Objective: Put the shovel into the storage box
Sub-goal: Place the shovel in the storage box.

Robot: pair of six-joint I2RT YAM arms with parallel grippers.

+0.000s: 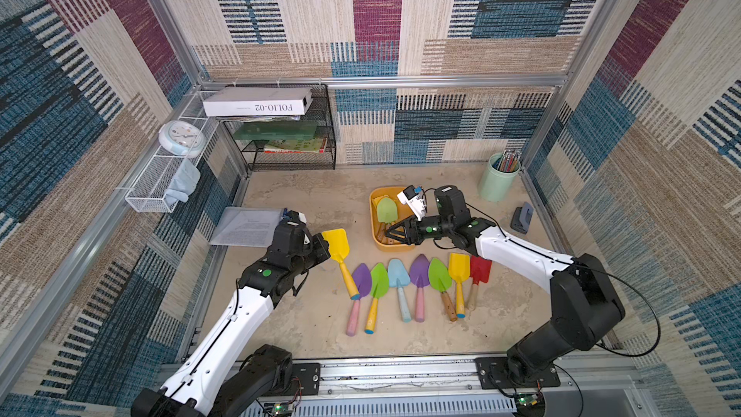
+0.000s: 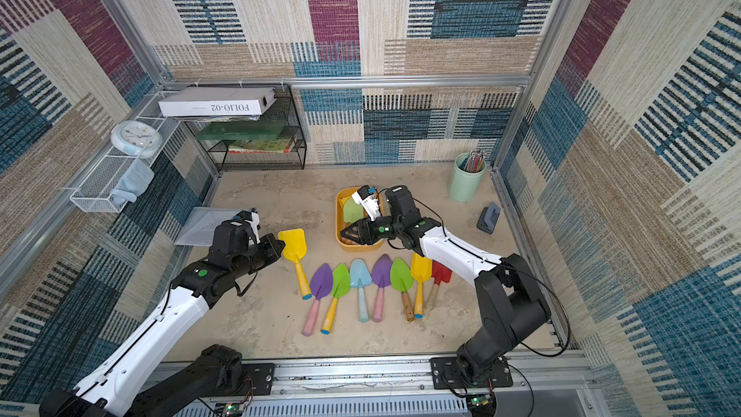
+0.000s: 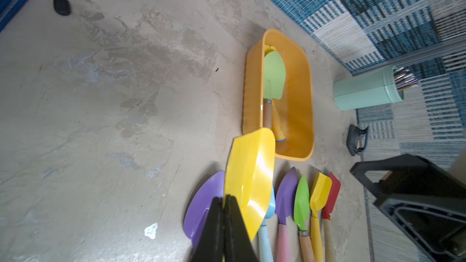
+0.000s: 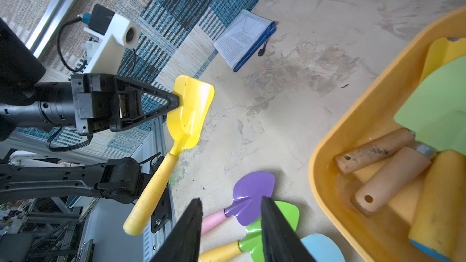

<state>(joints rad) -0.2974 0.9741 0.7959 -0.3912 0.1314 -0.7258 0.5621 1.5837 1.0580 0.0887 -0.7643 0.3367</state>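
Yellow paint shines on the scoop of the yellow shovel, so treat it as hard, smooth and a bit slippery. It looks light and stiff, and I think it will not bend or break if it bumps something.

Your left gripper is squeezed tight on the thin side edge of the scoop. The shovel looks lifted off the table. Its fat handle hangs lower, over the row of other shovels.

A pinch on a thin, slick edge is a weak hold, I think. The long handle can swing, or the shovel can slip out. The fat handle, or the neck where it meets the scoop, would be a safer spot to grab.

The storage box sits apart from the yellow shovel, over toward your right arm. A green shovel and a few more lie inside it.

Your right gripper hangs over the near end of that box. Its jaws stand apart with a gap between them. They hold nothing, and they touch nothing that you can see.
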